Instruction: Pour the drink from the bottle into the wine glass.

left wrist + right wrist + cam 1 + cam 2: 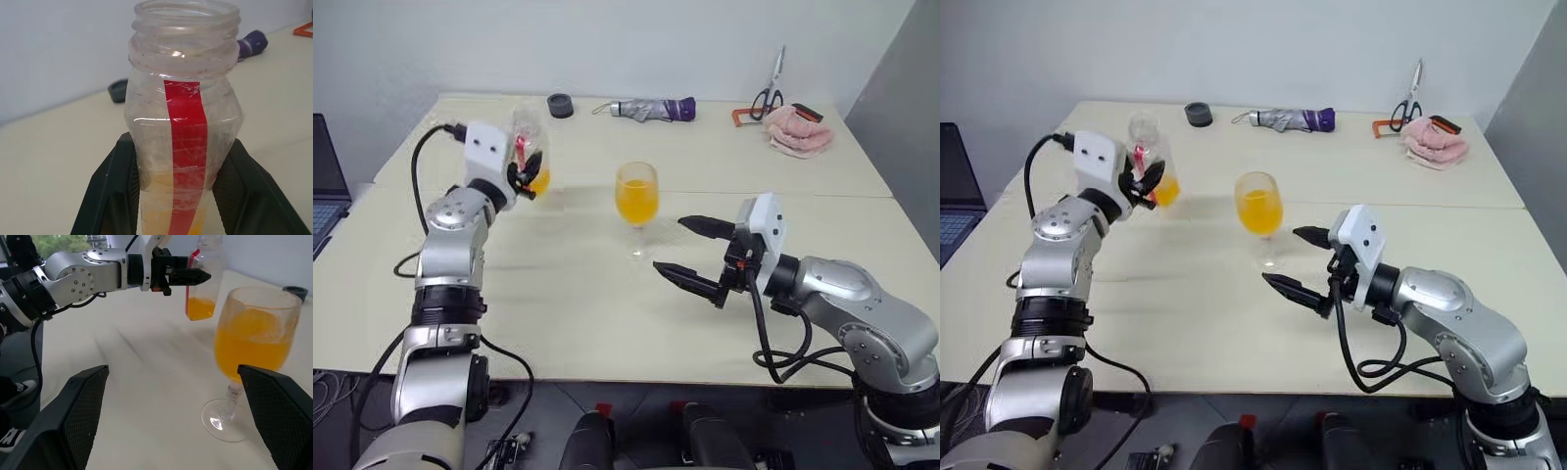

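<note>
My left gripper (530,168) is shut on the bottle (525,137), holding it upright to the left of the wine glass (637,196). The bottle (183,132) is clear with a red stripe, has no cap on its mouth, and holds a little orange drink (200,308) at the bottom. Black fingers (110,191) press on both of its sides. The wine glass (254,347) stands on the table, more than half full of orange drink. My right gripper (690,250) hovers open just right of the glass's stem, its fingers (73,421) spread wide with nothing between them.
Along the far edge of the table (568,313) lie a dark round cap (560,105), a folded umbrella (651,109), scissors (769,93), an orange-handled tool (739,116) and a pink cloth (798,132). A laptop (323,186) sits off the left edge.
</note>
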`<state>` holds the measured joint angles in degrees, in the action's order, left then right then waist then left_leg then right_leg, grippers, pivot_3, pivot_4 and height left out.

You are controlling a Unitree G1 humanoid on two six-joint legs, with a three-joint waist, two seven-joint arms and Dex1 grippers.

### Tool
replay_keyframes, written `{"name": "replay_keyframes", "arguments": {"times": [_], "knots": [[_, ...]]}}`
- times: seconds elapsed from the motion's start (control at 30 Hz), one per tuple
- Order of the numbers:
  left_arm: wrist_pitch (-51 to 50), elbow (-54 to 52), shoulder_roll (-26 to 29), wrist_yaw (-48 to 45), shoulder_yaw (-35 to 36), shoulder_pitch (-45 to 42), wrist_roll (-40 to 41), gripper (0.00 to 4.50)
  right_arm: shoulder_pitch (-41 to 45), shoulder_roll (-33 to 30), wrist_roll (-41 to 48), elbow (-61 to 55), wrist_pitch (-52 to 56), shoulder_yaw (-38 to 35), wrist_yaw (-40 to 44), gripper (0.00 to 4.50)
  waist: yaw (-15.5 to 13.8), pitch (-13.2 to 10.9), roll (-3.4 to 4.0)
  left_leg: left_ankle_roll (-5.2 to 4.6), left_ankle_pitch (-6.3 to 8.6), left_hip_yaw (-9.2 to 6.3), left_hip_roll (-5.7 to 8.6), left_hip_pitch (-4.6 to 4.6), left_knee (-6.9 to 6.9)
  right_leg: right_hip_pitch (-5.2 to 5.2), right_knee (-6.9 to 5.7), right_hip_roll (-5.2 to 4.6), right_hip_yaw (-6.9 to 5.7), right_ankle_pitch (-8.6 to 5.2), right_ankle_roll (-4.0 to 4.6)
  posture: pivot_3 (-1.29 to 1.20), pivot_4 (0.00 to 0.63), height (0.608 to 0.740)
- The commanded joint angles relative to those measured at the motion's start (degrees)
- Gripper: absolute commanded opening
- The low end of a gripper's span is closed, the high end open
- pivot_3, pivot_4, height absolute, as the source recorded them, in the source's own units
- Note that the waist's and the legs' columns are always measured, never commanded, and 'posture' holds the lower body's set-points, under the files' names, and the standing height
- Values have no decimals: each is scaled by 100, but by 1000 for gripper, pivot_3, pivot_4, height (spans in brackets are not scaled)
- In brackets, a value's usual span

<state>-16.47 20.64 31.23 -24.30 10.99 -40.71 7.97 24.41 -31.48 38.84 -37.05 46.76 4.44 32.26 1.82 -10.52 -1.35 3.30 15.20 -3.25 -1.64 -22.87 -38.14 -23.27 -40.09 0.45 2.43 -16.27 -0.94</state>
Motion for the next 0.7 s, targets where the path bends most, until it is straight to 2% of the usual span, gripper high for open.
{"name": "replay_keyframes", "arguments": {"times": [0.03,0.23,0.63,0.7], "knots": [[-234,-349,130,62,399,123,292,1657,180,-69,-190,23,-26,194,44,4500,-5,1,-2,0,0,-1,0,-1,0,0,0,0,-1,0,0,0,150,740],[-407,-303,139,174,652,458,418,1657,325,13,-621,203,-258,511,74,4500,-4,2,-3,0,0,-1,0,0,0,0,1,-2,-2,0,0,0,150,740],[-60,-69,110,111,760,876,579,1657,579,223,-697,160,-145,628,49,4500,-4,3,-4,0,0,1,-1,3,2,0,1,-3,0,0,0,0,150,740],[26,-34,94,129,794,923,594,2377,593,236,-687,140,-111,617,45,4500,2,3,-4,0,0,1,-3,4,3,0,1,-2,0,0,0,0,150,740]]}}
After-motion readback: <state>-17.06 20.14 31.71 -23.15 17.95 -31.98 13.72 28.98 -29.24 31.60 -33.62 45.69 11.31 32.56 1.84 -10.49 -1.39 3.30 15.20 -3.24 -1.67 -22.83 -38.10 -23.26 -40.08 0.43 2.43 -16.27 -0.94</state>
